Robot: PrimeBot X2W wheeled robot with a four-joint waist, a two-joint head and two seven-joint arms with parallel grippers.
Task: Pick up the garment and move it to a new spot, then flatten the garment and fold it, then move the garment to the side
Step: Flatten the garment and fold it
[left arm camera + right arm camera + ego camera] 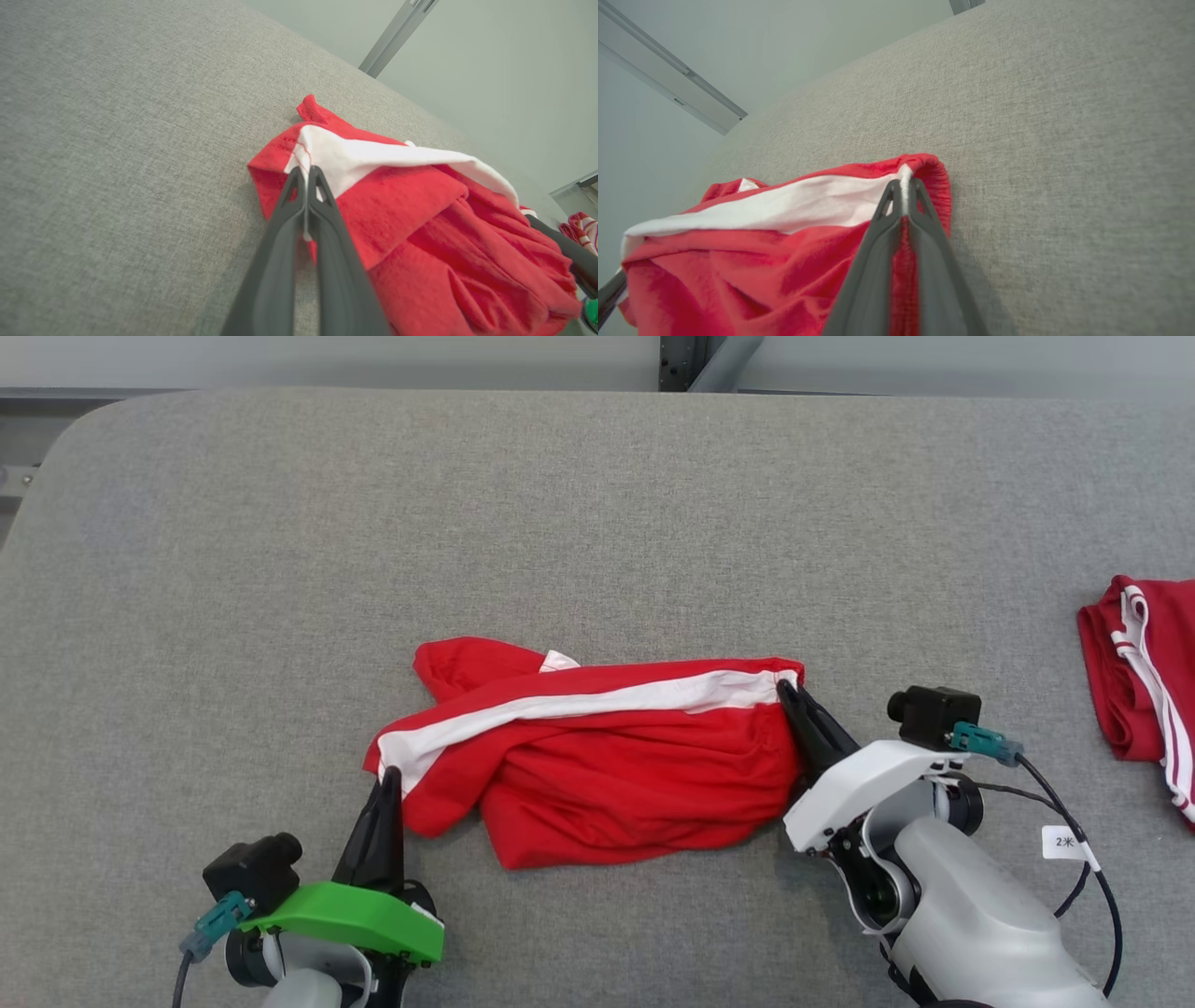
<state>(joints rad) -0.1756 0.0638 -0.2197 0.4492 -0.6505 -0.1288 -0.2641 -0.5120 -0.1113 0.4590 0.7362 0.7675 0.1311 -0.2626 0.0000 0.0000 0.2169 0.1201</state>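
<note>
On the table point(560, 504) the garment point(607, 775) lies bunched midway, our left gripper point(389, 777) and right gripper point(788, 690) each clamped on one end of its white band point(597, 702). Thin bites may slip if we lift unevenly.

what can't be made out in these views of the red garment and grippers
- Head view: second red garment is cut off by the right edge.
- Head view: lower layers of the red garment, hidden under its bunched top folds.
- Left wrist view: right gripper is cut off by the right edge.
</note>
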